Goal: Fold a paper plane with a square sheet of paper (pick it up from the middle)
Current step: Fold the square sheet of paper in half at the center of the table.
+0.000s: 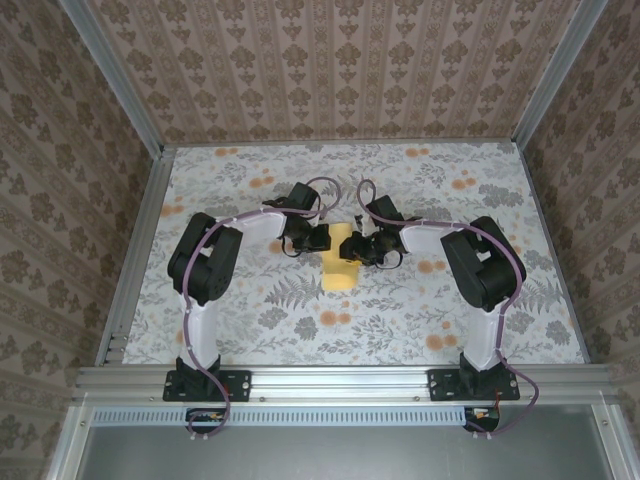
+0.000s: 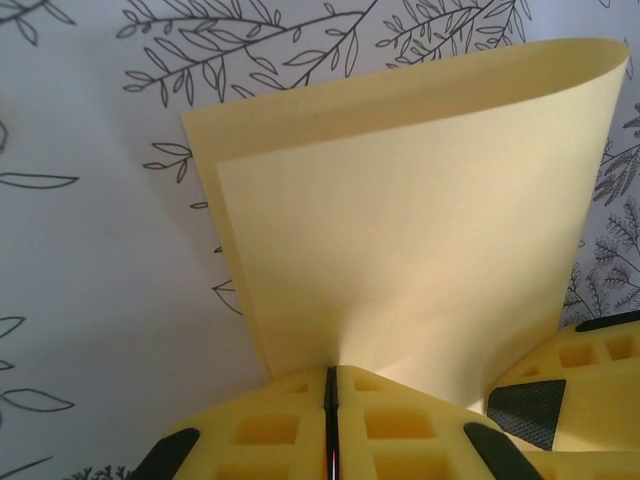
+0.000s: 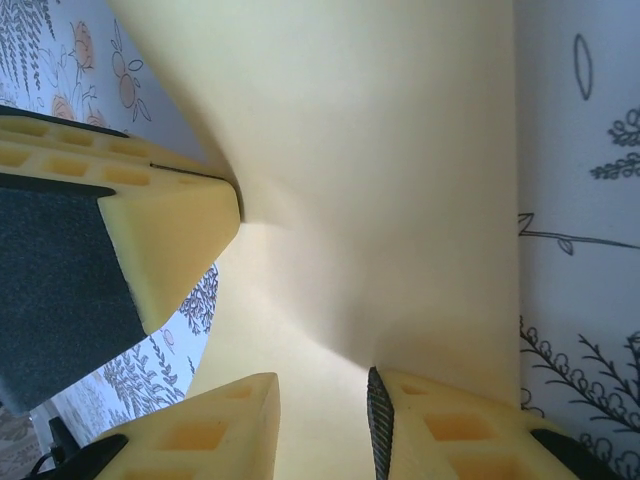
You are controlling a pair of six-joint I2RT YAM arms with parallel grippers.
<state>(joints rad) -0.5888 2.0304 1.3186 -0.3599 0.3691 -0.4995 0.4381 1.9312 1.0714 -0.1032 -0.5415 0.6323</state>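
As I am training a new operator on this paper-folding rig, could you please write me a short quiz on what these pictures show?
1. True or false: the thin yellow-orange square sheet of paper lies flat on the grey floral cloth.
2. The left pincer is: A) open above the sheet; B) shut on the sheet's edge; C) resting on the cloth away from the sheet.
3. Fill in: seen from above, the sheet is near the cloth's ____.

Key: 1 false, the sheet curves up and over. 2 B. 3 middle.
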